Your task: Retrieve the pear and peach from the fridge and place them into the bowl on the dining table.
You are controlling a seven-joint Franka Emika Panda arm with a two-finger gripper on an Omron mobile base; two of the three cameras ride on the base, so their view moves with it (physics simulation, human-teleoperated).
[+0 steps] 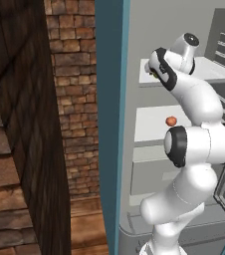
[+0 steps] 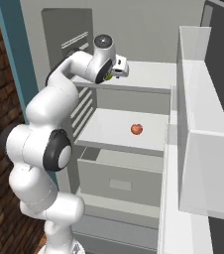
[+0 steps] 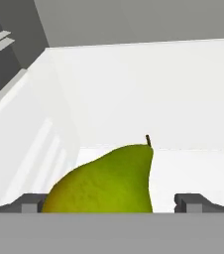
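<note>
The fridge (image 1: 134, 45) stands open with white shelves inside. On its upper shelf (image 2: 148, 74) lies the yellow-green pear (image 3: 106, 181), stem pointing up in the hand view. My gripper (image 3: 111, 203) is open around it, one fingertip (image 3: 32, 203) on each side, neither visibly touching it. From the base the hand (image 2: 120, 69) reaches in over that shelf, and a sliver of the pear (image 2: 115, 75) peeks out under it. The orange-red peach (image 2: 137, 129) rests alone on the middle shelf (image 1: 154, 124), well below the hand. The bowl and the dining table are out of view.
The open fridge door (image 2: 198, 124) with its clear bins stands close on the right. A closed white drawer (image 2: 119, 181) sits under the middle shelf. A teal panel (image 1: 109, 124), a brick wall (image 1: 74, 99) and a dark wooden wall (image 1: 20, 124) lie to the left.
</note>
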